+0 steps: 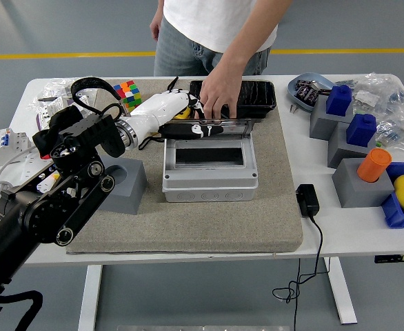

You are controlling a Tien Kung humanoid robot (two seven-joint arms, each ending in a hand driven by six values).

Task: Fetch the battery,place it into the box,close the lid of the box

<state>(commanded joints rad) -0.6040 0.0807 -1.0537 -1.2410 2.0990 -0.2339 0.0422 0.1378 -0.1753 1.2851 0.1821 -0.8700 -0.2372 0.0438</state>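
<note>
Head view: grey box (pixel 209 169) open-lidded, contents unclear; left hand (pixel 185 118) at its lid, finger state unclear.

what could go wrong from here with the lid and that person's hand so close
1. The robot's left hand is at the clear lid of the grey box, right beside the person's hand behind it; pushing the lid down could catch or bump those fingers.
2. The lid stands raised at the box's back edge; a push from the side could slide the box on the mat instead of closing it.
</note>
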